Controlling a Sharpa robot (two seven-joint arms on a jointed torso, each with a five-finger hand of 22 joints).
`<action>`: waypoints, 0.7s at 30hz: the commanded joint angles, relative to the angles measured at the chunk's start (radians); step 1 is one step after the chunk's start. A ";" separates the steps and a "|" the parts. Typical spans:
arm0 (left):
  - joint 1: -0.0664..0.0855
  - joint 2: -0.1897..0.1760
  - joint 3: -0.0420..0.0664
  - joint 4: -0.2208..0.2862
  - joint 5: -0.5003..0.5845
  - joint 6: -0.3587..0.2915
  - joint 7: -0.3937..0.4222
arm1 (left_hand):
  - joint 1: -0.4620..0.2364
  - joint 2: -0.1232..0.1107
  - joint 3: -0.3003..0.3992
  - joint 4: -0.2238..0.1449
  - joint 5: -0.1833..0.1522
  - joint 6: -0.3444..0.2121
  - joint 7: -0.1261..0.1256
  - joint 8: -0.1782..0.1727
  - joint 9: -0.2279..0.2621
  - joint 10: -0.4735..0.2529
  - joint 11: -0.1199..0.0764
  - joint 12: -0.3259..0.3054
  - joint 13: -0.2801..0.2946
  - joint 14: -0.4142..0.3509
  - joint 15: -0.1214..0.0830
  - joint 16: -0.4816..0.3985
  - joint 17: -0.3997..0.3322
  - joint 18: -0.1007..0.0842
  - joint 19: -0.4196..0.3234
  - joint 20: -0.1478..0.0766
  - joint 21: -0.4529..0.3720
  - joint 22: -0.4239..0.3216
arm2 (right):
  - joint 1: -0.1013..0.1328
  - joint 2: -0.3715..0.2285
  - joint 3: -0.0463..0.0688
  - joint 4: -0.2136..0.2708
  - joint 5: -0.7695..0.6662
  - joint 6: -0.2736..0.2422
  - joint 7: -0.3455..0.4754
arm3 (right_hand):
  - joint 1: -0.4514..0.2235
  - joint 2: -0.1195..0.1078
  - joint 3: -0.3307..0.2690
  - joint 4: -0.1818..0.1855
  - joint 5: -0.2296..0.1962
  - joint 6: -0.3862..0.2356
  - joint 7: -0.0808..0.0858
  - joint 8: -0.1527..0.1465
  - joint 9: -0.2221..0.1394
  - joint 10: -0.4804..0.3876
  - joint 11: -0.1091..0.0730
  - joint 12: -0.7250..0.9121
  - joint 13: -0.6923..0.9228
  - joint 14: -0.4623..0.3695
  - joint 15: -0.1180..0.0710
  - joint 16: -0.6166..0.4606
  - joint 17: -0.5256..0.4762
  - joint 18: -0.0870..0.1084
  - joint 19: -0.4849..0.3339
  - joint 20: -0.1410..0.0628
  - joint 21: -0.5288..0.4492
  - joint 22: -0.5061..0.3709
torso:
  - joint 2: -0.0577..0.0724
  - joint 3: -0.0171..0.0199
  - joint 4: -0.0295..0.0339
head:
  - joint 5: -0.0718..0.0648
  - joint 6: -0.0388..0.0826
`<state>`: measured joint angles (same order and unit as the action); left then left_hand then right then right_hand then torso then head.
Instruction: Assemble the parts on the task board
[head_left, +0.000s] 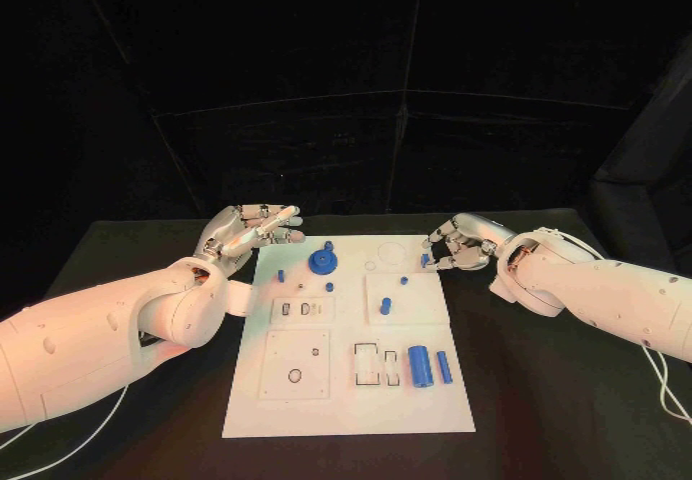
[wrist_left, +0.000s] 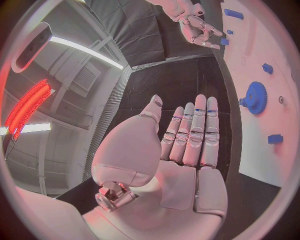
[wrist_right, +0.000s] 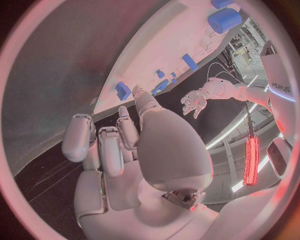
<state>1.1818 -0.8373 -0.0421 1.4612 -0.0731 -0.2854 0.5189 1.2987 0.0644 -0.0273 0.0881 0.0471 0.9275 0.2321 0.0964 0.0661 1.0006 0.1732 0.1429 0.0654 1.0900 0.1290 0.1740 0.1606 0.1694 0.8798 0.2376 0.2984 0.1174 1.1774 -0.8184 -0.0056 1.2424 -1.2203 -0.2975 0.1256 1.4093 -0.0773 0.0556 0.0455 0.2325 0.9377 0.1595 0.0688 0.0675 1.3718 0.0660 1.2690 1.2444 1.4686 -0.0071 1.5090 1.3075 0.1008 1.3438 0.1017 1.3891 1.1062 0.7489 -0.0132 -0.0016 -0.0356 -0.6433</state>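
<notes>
Lying flat on the black table (head_left: 548, 400), the white task board (head_left: 353, 340) carries blue parts: a gear (head_left: 323, 263) near its far edge, a large cylinder (head_left: 420, 366) and a slim peg (head_left: 444, 367) toward its near right. The left hand (head_left: 257, 229) hovers just off the board's far left corner, fingers straight, together, holding nothing. The right hand (head_left: 464, 243) sits at the far right edge, fingers curled; whether they pinch anything, I cannot tell.

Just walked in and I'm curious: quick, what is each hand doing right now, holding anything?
Left hand: open, fingers stretched out, holding nothing.
Right hand: fingers curled at the task board's edge; cannot tell whether it holds anything.
</notes>
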 joint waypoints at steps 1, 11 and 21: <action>0.001 0.002 0.001 0.000 -0.004 0.012 0.005 | 0.001 0.006 0.002 -0.005 0.004 0.005 0.003 -0.005 -0.001 0.002 0.007 -0.004 -0.001 -0.002 0.004 -0.006 0.001 0.014 0.001 0.007 -0.003 -0.001 | 0.000 0.006 0.000 -0.009 -0.007 0.013 0.000 | 0.003 0.008 -0.002 -0.007 0.004 0.002 0.000 0.003 0.001 -0.003 0.003 0.002 0.002 0.067 0.001 0.002 0.094 -0.010 -0.001 -0.002 -0.005 0.001 | 0.000 0.0006 -0.0001 | -0.002 0.000; 0.001 0.003 0.001 -0.003 -0.004 0.012 0.004 | 0.003 0.007 0.002 -0.008 0.004 0.006 0.002 -0.006 -0.001 0.004 0.007 -0.004 -0.001 -0.001 0.004 -0.007 0.002 0.014 0.002 0.007 -0.004 -0.002 | -0.001 0.026 0.000 -0.039 -0.014 0.027 -0.012 | 0.004 0.026 0.002 -0.012 -0.005 0.028 -0.004 0.017 0.005 0.006 0.000 0.014 0.015 0.068 -0.001 0.003 0.098 -0.011 0.001 -0.003 -0.003 0.004 | -0.001 0.0004 0.0002 | 0.001 -0.004; 0.001 0.002 0.001 -0.004 -0.004 0.010 0.003 | 0.003 0.007 0.002 -0.008 0.004 0.006 0.002 -0.006 -0.001 0.004 0.007 -0.004 -0.001 -0.001 0.004 -0.007 0.002 0.014 0.002 0.007 -0.004 -0.002 | -0.007 0.038 0.000 -0.056 -0.016 0.040 -0.014 | 0.004 0.030 0.003 -0.015 -0.009 0.037 -0.005 0.022 0.006 0.007 -0.001 0.017 0.017 0.068 -0.003 0.003 0.098 -0.011 0.002 -0.004 -0.003 0.005 | -0.001 0.0008 0.0000 | 0.002 -0.005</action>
<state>1.1812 -0.8359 -0.0421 1.4569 -0.0731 -0.2847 0.5182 1.2987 0.0644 -0.0244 0.0853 0.0471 0.9275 0.2321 0.0968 0.0662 1.0041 0.1767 0.1429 0.0654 1.0900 0.1290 0.1703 0.1613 0.1695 0.8798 0.2376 0.2984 0.1166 1.1686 -0.7819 -0.0056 1.1861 -1.2299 -0.2727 0.1133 1.4131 -0.0599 0.0578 0.0376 0.2289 0.9688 0.1547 0.0841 0.0719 1.3719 0.0661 1.2816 1.2609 1.4686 -0.0071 1.5089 1.3074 0.1007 1.3438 0.1017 1.3891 1.1093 0.7484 -0.0126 -0.0012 -0.0336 -0.6492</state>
